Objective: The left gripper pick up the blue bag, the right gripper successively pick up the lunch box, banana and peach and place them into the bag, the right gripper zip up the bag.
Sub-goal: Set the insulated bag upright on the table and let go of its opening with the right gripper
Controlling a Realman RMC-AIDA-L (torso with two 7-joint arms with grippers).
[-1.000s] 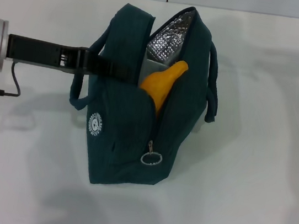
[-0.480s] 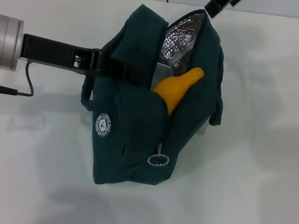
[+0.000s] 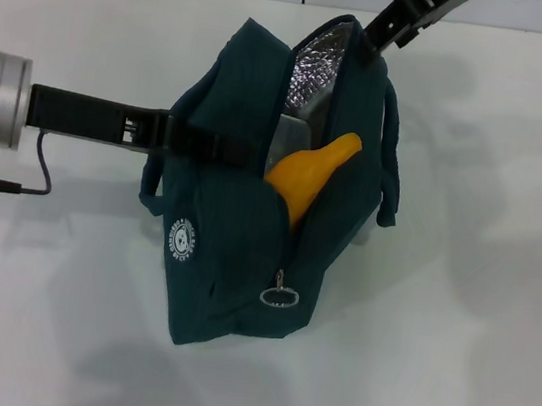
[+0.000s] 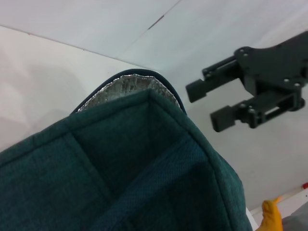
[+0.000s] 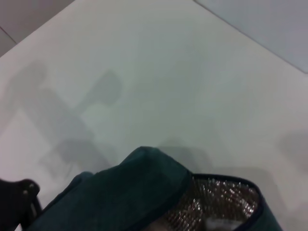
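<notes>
The blue bag (image 3: 237, 229) stands mid-table with its top unzipped and its foil lining (image 3: 316, 63) showing. My left gripper (image 3: 214, 143) reaches in from the left and is shut on the bag's near wall by a handle. The banana (image 3: 310, 173) sticks out of the opening. A pale grey edge (image 3: 283, 132) beside it may be the lunch box; I cannot tell. The peach is out of view. My right gripper (image 3: 381, 32) hangs at the bag's far end, just above the rim. In the left wrist view the right gripper (image 4: 206, 105) is open and holds nothing.
The zip's ring pull (image 3: 276, 296) hangs at the bag's near end, below the banana. A round white logo (image 3: 181, 239) marks the bag's left side. The left arm's cable (image 3: 11, 187) hangs above the white table (image 3: 476, 323). A wall borders the table at the back.
The right gripper has come down from the top edge to the bag's far rim. The bag and the left gripper have shifted slightly toward me and to the right.
</notes>
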